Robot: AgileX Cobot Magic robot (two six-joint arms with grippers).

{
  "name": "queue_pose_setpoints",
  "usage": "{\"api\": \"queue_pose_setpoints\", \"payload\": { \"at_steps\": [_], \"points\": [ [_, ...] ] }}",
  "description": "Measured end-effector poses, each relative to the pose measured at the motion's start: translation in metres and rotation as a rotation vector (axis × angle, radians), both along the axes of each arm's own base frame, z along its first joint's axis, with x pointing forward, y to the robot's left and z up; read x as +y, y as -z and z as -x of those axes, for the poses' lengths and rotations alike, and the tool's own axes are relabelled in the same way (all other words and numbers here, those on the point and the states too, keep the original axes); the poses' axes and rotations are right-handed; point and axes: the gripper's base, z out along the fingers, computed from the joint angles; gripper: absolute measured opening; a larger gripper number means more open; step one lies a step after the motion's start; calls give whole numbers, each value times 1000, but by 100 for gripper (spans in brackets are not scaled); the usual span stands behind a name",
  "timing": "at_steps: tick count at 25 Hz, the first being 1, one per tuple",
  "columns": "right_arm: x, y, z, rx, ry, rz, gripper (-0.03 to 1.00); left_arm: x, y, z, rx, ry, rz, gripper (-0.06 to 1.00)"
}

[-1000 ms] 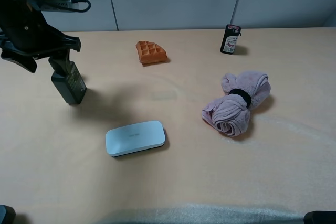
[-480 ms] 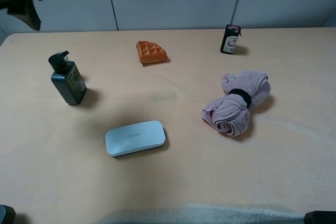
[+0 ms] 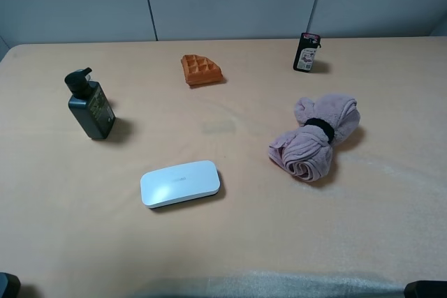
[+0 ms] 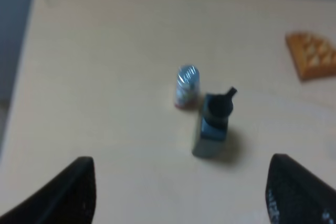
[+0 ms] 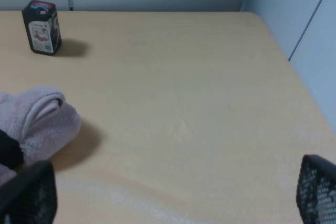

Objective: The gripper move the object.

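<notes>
The dark green-black bottle with a black pump cap stands upright at the table's left. It stands free, with nothing touching it. Neither arm shows in the exterior high view. In the left wrist view the bottle stands ahead of my left gripper, whose black fingers are spread wide and hold nothing. My right gripper is also open and empty, far from the bottle, over the table's right part.
A small clear silver-capped bottle stands just behind the dark bottle. An orange waffle, a small black box with a whitish label, a rolled pink towel and a white case lie on the table.
The left arm, which was at the dark bottle's cap, has pulled up and away to the left and left the exterior view. The bottle stays standing in place.
</notes>
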Motion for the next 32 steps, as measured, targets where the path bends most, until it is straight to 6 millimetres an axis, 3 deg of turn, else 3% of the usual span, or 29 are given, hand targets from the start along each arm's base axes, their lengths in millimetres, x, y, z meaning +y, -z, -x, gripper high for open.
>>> {"api": "queue_pose_setpoints", "payload": {
  "at_steps": [3, 5, 10, 18, 23, 32],
  "points": [
    [0, 0, 0, 0, 0, 0, 69, 15, 4, 49, -94, -13, 31, 74],
    [0, 0, 0, 0, 0, 0, 69, 22, 14, 71, -139, -15, 47, 74],
    [0, 0, 0, 0, 0, 0, 69, 32, 53, 105, -208, -15, 68, 74],
    [0, 0, 0, 0, 0, 0, 69, 27, 101, 90, -76, -37, 29, 74],
    [0, 0, 0, 0, 0, 0, 69, 21, 112, 86, -47, -95, -11, 74],
    [0, 0, 0, 0, 0, 0, 69, 7, 142, 79, -9, 2, -25, 74]
  ]
}}
